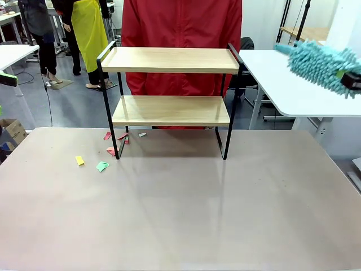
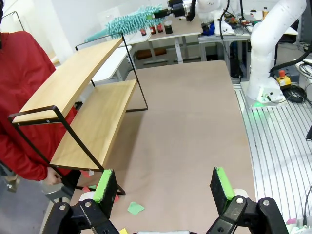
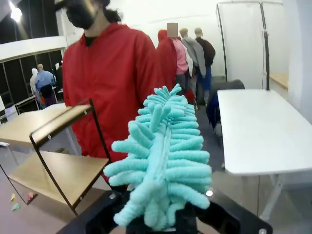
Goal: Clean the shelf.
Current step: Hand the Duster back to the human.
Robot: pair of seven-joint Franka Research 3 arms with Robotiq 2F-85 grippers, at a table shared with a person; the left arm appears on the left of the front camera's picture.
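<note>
Teal duster (image 1: 318, 65) (soft, floppy) is clamped in our right gripper (image 1: 354, 81), well right of the shelf (image 1: 172, 84). Left gripper (image 2: 163, 187) gapes empty. Shelf looks light and tippy, so sweep the boards gently.

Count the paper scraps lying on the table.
6, perhaps more hidden: yellow scrap and green scrap left of the shelf; three reddish and one pale around its left foot.
</note>
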